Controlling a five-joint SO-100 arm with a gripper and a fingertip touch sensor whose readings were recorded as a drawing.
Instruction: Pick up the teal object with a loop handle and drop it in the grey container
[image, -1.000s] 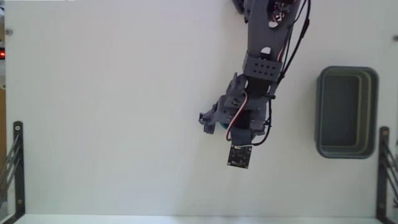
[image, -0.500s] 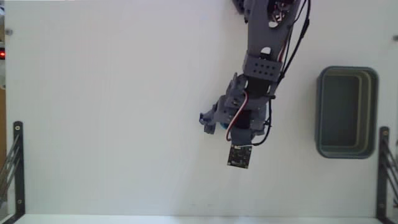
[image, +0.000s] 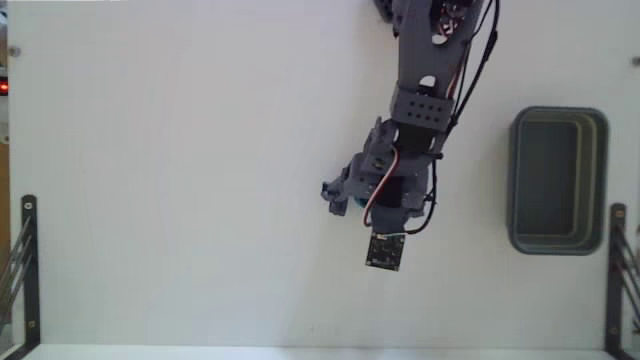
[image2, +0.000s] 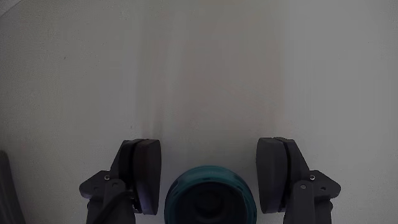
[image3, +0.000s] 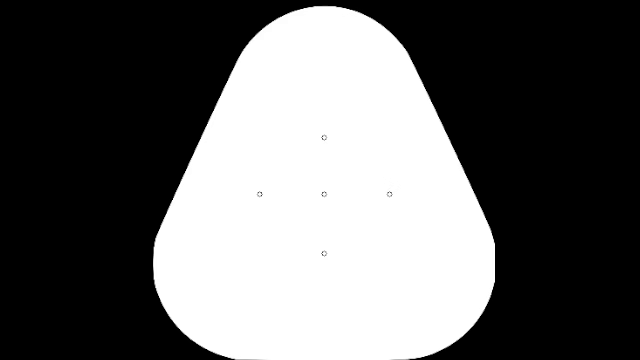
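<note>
The teal object (image2: 210, 196) shows as a round, dark-centred piece at the bottom of the wrist view; its loop handle is not visible. My gripper (image2: 210, 152) is open and straddles it, with one dark finger (image2: 146, 174) on its left and the other on its right, each a narrow gap away. In the fixed view only a sliver of the teal object (image: 348, 206) peeks out beneath the gripper (image: 342, 196) near the table's middle. The grey container (image: 557, 180) stands at the right, well apart from the arm and with nothing inside.
The white table (image: 180, 180) stretches out to the left of the arm. Black metal brackets (image: 28, 260) stand at the lower left and lower right edges. The arm reaches down from the top of the fixed view.
</note>
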